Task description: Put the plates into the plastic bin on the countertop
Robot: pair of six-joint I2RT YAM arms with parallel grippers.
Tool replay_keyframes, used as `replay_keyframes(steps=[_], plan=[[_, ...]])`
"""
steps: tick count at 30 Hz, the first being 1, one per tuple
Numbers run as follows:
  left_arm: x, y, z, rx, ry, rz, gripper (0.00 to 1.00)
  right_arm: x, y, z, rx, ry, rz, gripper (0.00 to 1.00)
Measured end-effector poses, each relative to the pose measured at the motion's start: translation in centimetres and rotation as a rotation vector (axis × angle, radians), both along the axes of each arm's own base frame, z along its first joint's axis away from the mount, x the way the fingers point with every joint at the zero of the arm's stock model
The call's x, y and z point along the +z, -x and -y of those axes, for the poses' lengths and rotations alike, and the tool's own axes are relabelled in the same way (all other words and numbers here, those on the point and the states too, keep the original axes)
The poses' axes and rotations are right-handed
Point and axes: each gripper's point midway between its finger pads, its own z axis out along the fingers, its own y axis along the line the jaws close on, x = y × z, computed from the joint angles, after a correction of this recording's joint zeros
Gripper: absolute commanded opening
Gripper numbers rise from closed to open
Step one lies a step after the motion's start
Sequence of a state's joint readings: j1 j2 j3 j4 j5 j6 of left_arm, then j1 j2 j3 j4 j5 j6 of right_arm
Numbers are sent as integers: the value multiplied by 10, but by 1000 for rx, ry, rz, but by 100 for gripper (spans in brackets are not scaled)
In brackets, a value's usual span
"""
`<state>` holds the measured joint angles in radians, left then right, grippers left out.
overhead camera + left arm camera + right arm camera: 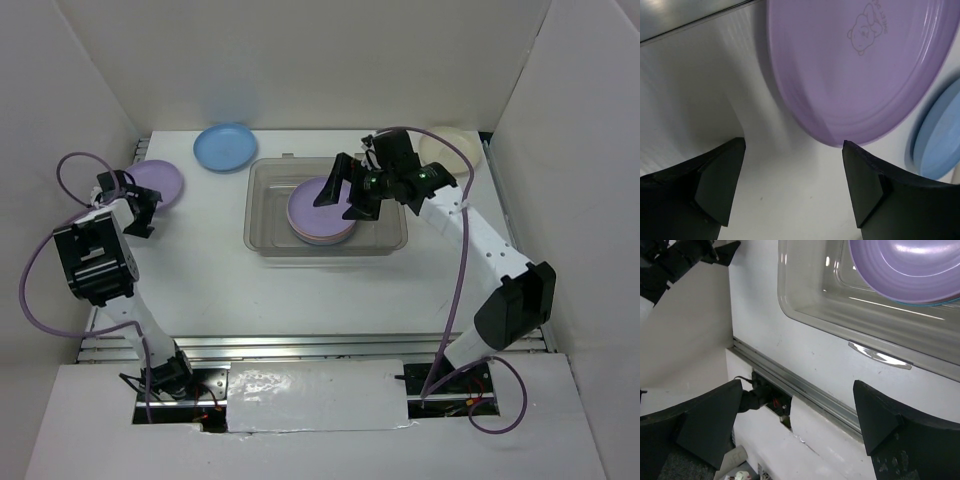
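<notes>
Where our left fingers point(142, 212) are: low at the left side of the tabletop point(300, 290), spread wide apart, with nothing between them.
Purple plate on the tabletop point(160, 180) point(855, 75): it lies flat just ahead of our left fingers. In the left wrist view its near edge sits just past the tips, closer to the tip on the right side of that view. We cannot tell if it touches.
Blue plate point(225, 146) point(940, 145): flat at the back, near that purple plate but not touching it.
Our right fingers point(345, 195): up over the plastic bin point(265, 235) point(840, 305), wide apart and holding nothing.
Purple plate in the bin point(310, 215) point(905, 270): on top of a small pile. A pink edge shows under it. From the top it lies partly under our right fingers.
Cream plate point(455, 150): in the back right corner, partly hidden by our right arm.
Edges: white walls stand at the left, back and right. Our left arm is close to the left wall. A metal rail point(300, 345) point(805, 385) runs along the front.
Open room: we see bare tabletop between the bin and the rail, and between the bin and our left fingers.
</notes>
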<state>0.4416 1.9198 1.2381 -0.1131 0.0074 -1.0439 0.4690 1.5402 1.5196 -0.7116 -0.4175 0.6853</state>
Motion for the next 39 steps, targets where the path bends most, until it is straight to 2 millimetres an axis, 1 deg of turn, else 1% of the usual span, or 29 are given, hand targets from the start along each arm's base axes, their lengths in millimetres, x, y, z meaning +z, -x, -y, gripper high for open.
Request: replay_keyframes(steps=[1,2,5,7,9,11,15,19,21,22,23,24,25,27,29,31,33,34,35,36,37,39], plan=[[-4,-4,2,4,-7,-12,88,0,1,0,4,-3,-3,100],[-6,-7,3,7,-17,-24,82,1,2,-1,7,-6,-2,100],[-4,-19,4,16,-51,-38,82,7,5,0,16,-11,7,100],[-3,-23,7,28,-65,-43,81,16,5,2,17,-18,30,100],[-4,-23,8,41,-78,-53,78,25,6,5,20,-30,54,100],[-6,-21,6,54,-83,-65,66,31,7,8,21,-41,68,100],[-16,-13,2,90,-80,-117,64,37,3,17,9,-60,71,100],[-18,-12,-1,122,-75,-139,50,37,-2,25,-6,-68,68,100],[-20,-12,-2,129,-74,-154,46,38,-3,30,-12,-69,66,100],[-21,-14,-3,132,-74,-157,43,38,-4,32,-14,-66,64,100],[-21,-16,-4,134,-73,-158,24,39,-4,34,-18,-65,63,100],[-22,-17,-5,143,-67,-158,15,40,-5,36,-21,-64,65,100],[-22,-21,-6,160,-63,-149,0,42,-6,38,-24,-65,68,100],[-15,-28,-6,159,-38,-119,0,46,-9,44,-34,-68,76,100],[-13,-25,-5,168,-32,-125,0,48,-10,49,-45,-70,79,100],[-14,-12,0,182,-13,-142,0,51,-11,57,-59,-72,83,100],[-3,8,10,175,-21,-161,0,54,-14,68,-85,-69,96,100],[8,18,14,172,-32,-166,0,55,-16,75,-106,-64,102,100],[21,24,20,158,-50,-159,0,55,-20,81,-129,-58,106,100],[43,26,28,130,-81,-134,0,54,-26,92,-165,-53,107,100],[65,22,37,94,-108,-89,0,52,-34,106,-215,-45,106,100],[111,6,64,-9,-160,11,0,41,-50,137,-330,-20,93,100]])
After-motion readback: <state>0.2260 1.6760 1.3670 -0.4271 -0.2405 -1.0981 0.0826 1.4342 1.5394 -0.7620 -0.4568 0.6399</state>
